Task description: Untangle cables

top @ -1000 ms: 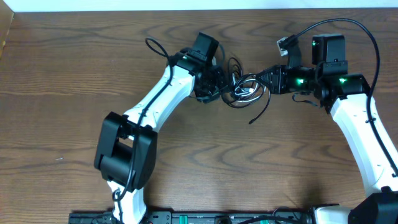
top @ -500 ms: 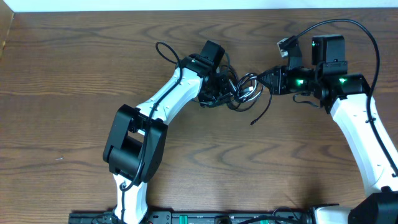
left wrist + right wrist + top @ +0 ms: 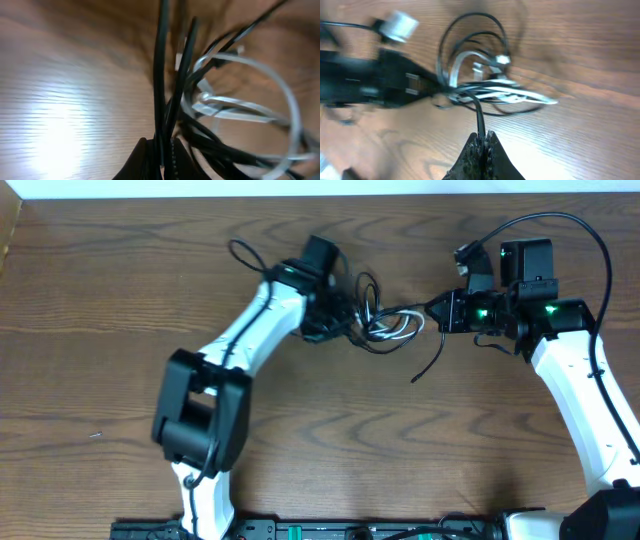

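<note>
The wooden bench (image 3: 120, 300) filled the overhead view, dark-grained and bare around the work. The left arm (image 3: 245, 340), white with black joints, reached up from the near edge and slanted toward the middle of the far half. The right arm (image 3: 575, 380) rose along the right side and bent inward, green lights showing at its wrist.

Between the two wrists lay the cable tangle (image 3: 385, 325), a knot of loops stretched sideways across the middle of the far half of the bench. Most of it was black cables (image 3: 365, 285), looping up and over beside the left wrist. A white cable (image 3: 395, 328) coiled through the middle of them; in the left wrist view it (image 3: 280, 90) showed as a pale ring, blurred, with black strands crossing it.

The left fingers (image 3: 150, 160) were closed tight on black strands that ran straight up from their tips. The right fingers (image 3: 482, 150) were likewise pinched together on a single black strand, which led away from the tips into the knot (image 3: 480, 92).

One loose black tail (image 3: 432, 360) hung from the right fingers toward the near side, curving down to a free end on the wood.
</note>
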You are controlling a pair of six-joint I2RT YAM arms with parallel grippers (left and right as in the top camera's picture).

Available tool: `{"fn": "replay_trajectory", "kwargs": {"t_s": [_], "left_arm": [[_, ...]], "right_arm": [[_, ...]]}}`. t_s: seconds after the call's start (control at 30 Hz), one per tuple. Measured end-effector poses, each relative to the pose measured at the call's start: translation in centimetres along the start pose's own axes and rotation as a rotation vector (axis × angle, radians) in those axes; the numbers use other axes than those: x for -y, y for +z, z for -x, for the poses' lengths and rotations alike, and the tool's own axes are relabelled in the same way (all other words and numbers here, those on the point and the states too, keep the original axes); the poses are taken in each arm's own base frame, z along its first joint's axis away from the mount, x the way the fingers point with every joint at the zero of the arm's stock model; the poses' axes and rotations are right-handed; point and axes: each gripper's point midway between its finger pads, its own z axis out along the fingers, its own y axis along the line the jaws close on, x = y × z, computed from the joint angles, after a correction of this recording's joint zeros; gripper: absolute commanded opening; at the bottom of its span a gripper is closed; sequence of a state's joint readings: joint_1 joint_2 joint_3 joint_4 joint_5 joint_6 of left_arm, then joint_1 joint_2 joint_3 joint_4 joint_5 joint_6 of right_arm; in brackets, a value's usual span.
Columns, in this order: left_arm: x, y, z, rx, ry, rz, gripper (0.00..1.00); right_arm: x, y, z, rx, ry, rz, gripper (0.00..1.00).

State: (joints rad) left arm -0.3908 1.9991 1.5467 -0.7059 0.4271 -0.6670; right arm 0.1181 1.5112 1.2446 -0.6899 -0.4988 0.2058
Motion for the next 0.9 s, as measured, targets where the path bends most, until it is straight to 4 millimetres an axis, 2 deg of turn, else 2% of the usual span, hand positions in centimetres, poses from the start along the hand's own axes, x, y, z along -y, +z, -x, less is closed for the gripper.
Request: {"fn": "replay_trajectory", "kwargs": {"t_s": [0.07,0.13,0.27,0.33,0.4,0.53,0.67,0.7,0.73,0.8,0.9], "left_arm": [[0.0,-2.4,1.2,0.055,0.008,-0.021,0.07],[0.3,-5.7,2.3,0.124,0.019,-0.054,0.08],[0.4,-11.8,3.5,0.246,0.032,-0.111,0.07],[-0.1,-14.9,4.1,0.308,0.023,-0.131,0.07],[-1.0,-16.9,4.6,0.348,0.016,-0.138,0.07],[-2.8,-19.1,5.4,0.391,-0.02,-0.135,0.07],[-4.3,-20.1,6.0,0.412,-0.045,-0.123,0.07],[-4.4,-20.1,6.0,0.412,-0.045,-0.122,0.07],[-4.3,-20.0,5.9,0.407,-0.038,-0.125,0.08],[-3.9,-19.9,5.7,0.398,-0.018,-0.136,0.07],[-3.6,-20.0,5.6,0.404,0.003,-0.136,0.07]], "right_arm": [[1.0,0.3,-0.1,-0.006,0.028,-0.036,0.01],[2.1,0.7,-0.2,-0.018,0.062,-0.063,0.01],[5.6,1.6,-0.8,-0.055,0.16,-0.117,0.01],[7.5,1.9,-1.1,-0.074,0.211,-0.139,0.01],[8.9,2.1,-1.5,-0.091,0.255,-0.153,0.01],[11.2,2.2,-2.1,-0.109,0.317,-0.177,0.01],[14.3,1.9,-2.6,-0.113,0.384,-0.23,0.01],[15.0,1.9,-2.8,-0.116,0.402,-0.238,0.05],[15.6,1.9,-2.9,-0.119,0.42,-0.245,0.13],[17.3,1.8,-3.4,-0.123,0.448,-0.281,0.51],[19.9,1.0,-3.9,-0.119,0.485,-0.348,0.78]]}}
